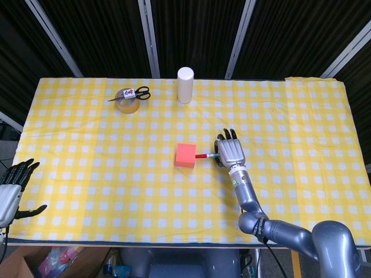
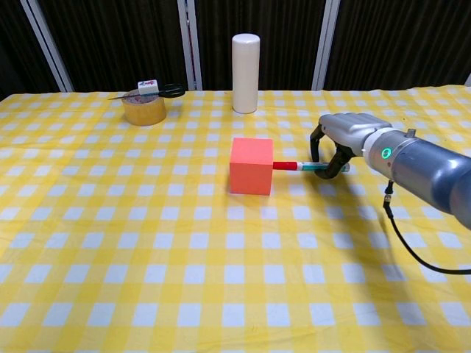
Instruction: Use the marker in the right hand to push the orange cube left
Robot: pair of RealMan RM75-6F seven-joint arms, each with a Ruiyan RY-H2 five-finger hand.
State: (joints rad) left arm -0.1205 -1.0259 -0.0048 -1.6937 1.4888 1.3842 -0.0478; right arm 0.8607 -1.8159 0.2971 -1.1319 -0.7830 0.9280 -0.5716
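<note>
Left hand (image 1: 10,191) idle with fingers spread at the near table edge, right hand (image 2: 340,140) gripping the marker (image 2: 298,166), red tip touching the orange cube (image 2: 251,166) mid-table, white cylinder (image 2: 245,63) beyond.

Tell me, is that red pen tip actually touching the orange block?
Touching. In the chest view the marker tip meets the orange cube side with no cloth between.

1. The head view looks steeply down from above the near edge of the table (image 1: 324,104), taking in the whole checked top.
2. The chest view sits low at that near edge, facing across it, closer in.
3. Both share the white cylinder (image 1: 185,84) (image 2: 246,62) at the far edge.
</note>
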